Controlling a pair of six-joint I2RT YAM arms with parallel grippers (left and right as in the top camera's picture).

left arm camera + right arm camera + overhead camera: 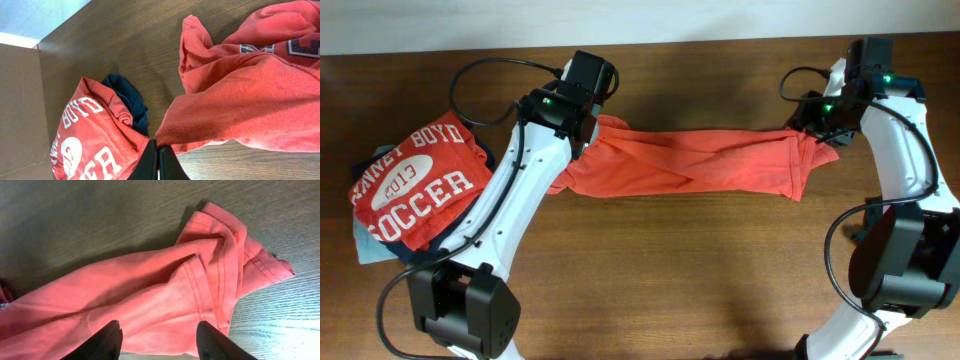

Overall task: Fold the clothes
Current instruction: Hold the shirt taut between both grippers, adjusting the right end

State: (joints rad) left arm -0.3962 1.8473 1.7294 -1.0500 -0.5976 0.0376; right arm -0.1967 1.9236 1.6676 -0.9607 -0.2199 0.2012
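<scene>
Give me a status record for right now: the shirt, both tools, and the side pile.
shirt: orange-red shirt, bunched into a long band across the table
left tool: left tool shut on the shirt's left end
right tool: right tool open, fingers apart over the shirt's right end, not gripping
side pile: red SOCCER tee on top; dark navy piece and pale grey-blue piece showing beneath
pile position: on the left arm's side

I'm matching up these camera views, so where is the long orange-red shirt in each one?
Overhead: orange-red shirt stretched across the middle.
Left wrist: orange-red shirt fills the right half.
Right wrist: orange-red shirt fills the centre and bottom.
Shared landmark: the dark wooden table.
</scene>
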